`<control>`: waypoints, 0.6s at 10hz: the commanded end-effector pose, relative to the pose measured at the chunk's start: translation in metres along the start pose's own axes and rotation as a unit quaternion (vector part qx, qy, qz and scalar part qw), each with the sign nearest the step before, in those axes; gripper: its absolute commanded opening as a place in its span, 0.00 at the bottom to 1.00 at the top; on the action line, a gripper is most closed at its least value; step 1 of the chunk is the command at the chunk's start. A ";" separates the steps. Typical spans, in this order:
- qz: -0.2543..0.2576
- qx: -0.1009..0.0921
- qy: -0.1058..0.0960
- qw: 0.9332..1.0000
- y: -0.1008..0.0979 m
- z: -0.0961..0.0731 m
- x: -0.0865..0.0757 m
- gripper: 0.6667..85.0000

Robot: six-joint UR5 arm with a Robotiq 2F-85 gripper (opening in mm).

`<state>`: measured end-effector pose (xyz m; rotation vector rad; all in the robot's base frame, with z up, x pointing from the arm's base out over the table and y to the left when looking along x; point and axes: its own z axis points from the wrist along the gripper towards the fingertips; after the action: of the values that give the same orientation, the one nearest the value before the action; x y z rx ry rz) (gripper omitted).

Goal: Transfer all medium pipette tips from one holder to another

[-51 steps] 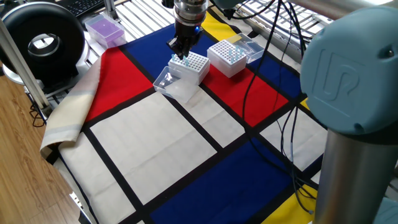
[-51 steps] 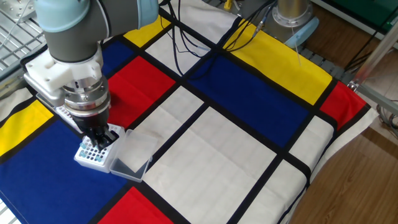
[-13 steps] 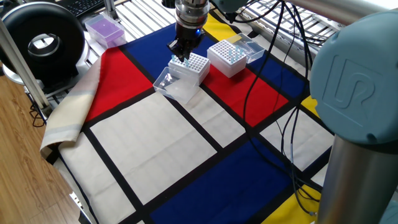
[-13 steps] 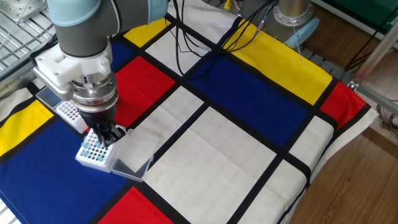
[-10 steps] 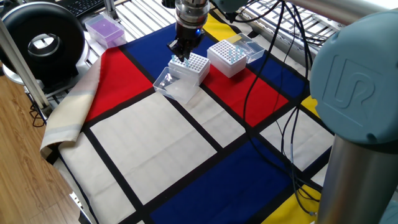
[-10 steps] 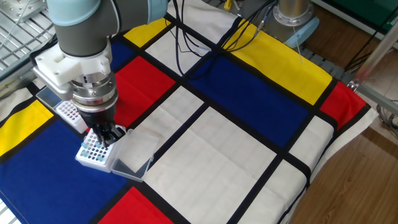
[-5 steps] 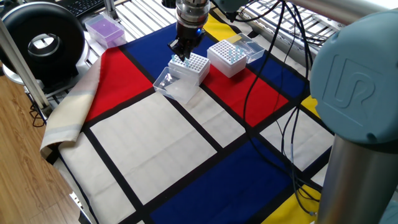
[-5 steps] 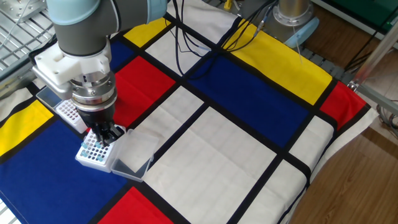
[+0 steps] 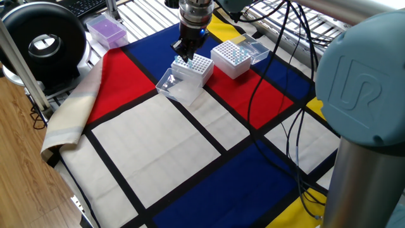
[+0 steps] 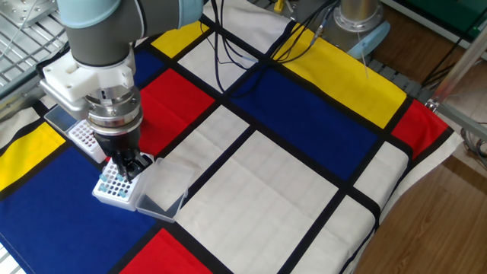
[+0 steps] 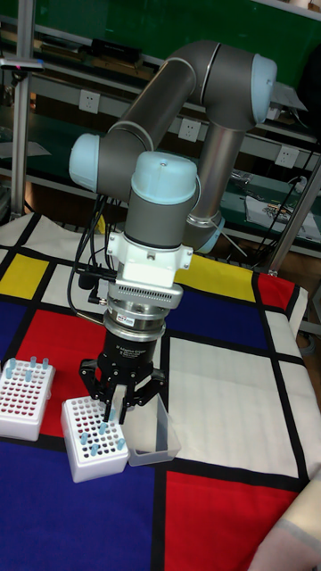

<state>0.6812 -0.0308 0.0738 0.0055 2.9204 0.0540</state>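
Note:
Two white perforated holders stand on the blue and red patches. The nearer holder (image 11: 96, 437) (image 9: 193, 68) (image 10: 114, 185) carries several pale-blue medium pipette tips (image 11: 94, 442). The other holder (image 11: 22, 385) (image 9: 229, 58) (image 10: 82, 138) shows a few tips (image 11: 32, 364) along its far edge. My gripper (image 11: 114, 410) (image 9: 183, 50) (image 10: 126, 169) points straight down over the nearer holder's far side. Its fingers are drawn together on a thin pale tip just above the holes.
A clear open lid (image 11: 147, 434) (image 9: 174, 85) (image 10: 160, 195) lies against the nearer holder. A purple box (image 9: 106, 30) sits at the cloth's far corner beside a black round device (image 9: 41, 41). Cables (image 9: 278, 95) trail across the red and blue patches.
Since five seconds ago the gripper has shifted slightly along the nearer holder. Over the last second nothing has visibly moved.

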 end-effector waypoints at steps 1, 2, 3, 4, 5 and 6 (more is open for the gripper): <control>0.002 -0.003 -0.001 1.000 -0.001 0.001 0.002 0.30; 0.002 0.000 0.001 1.000 -0.002 0.001 0.003 0.29; 0.003 0.000 0.001 1.000 -0.002 0.001 0.003 0.28; 0.003 0.001 0.002 1.000 -0.003 0.002 0.004 0.28; 0.004 0.003 0.002 1.000 -0.004 0.002 0.005 0.27; 0.003 0.003 0.003 1.000 -0.005 0.003 0.006 0.27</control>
<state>0.6770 -0.0346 0.0698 0.0040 2.9267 0.0382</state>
